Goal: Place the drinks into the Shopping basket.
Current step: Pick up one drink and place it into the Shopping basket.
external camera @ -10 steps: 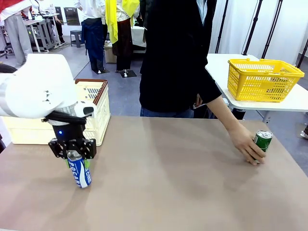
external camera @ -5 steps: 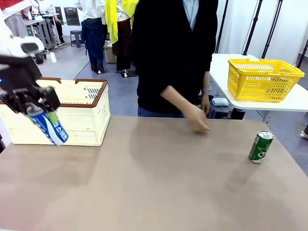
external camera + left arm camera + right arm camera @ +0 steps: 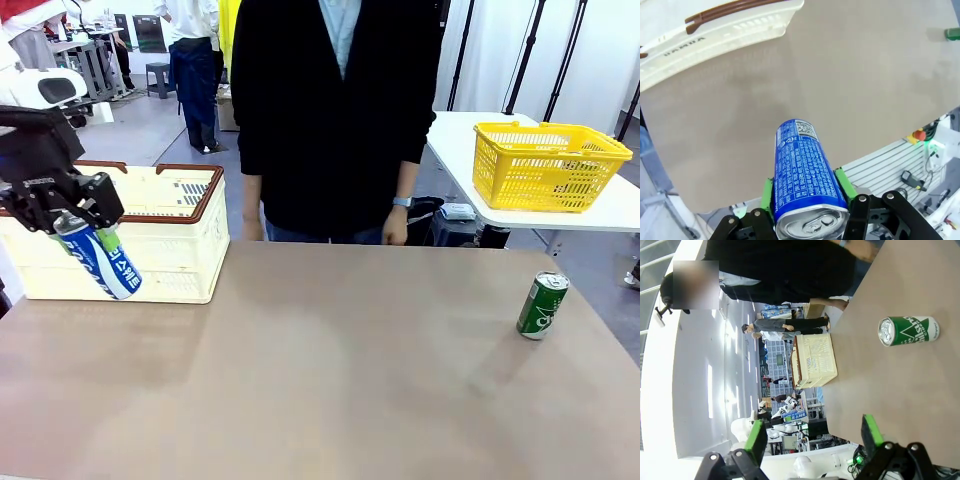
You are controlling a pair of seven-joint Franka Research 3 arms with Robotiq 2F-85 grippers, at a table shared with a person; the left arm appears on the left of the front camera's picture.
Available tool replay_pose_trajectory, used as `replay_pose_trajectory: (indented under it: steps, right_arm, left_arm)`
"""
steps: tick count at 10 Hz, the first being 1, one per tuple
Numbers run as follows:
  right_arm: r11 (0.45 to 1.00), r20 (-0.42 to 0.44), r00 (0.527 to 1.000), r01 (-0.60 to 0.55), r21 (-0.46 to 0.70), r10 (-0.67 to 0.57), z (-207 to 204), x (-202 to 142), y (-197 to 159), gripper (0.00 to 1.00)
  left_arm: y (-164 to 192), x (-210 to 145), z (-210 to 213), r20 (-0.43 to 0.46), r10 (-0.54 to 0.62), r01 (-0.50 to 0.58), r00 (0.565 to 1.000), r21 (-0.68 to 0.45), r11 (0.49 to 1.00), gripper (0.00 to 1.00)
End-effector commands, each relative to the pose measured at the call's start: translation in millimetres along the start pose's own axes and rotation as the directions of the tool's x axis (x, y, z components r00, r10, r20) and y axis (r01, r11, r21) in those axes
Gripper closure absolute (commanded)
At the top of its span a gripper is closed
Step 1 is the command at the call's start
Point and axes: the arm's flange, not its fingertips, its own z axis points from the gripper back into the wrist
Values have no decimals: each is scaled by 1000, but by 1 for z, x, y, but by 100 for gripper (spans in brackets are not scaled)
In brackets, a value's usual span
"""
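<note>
At far left of the frame, my left claw (image 3: pixel 80 228) clamps the blue can (image 3: pixel 108 268) (tilted), raised to clear the Shopping basket (image 3: pixel 205 200); my right claw (image 3: pixel 812 437) gapes empty, the green can (image 3: pixel 541 305) standing far right.

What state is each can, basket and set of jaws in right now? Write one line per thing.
blue can: gripped, lifted, tilted.
green can: standing, untouched.
Shopping basket: neither drink inside yet.
yellow mesh basket: upright, untouched.
left jaws: shut on the blue can.
right jaws: open, holding nothing.
</note>
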Motion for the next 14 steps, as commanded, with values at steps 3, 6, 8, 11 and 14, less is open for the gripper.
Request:
replay_pose_trajectory:
  steps: [3,6,8,11,14]
  right_arm:
    - [1000,0,1000,4,7,-4,2,0,3,0]
    - [1000,0,1000,4,7,-4,2,0,3,0]
    - [1000,0,1000,4,7,-4,2,0,3,0]
    - [1000,0,1000,4,7,-4,2,0,3,0]
    - [1000,0,1000,4,7,-4,2,0,3,0]
  left_arm:
    - [23,77,42,-45,121,-120,992,20,993,100]
    - [52,165,79,45,141,-142,989,38,989,100]
    - [75,216,67,80,190,-194,979,47,980,100]
    - [98,263,3,53,172,-178,984,144,973,100]
    - [129,282,-89,-96,154,-141,983,127,982,100]
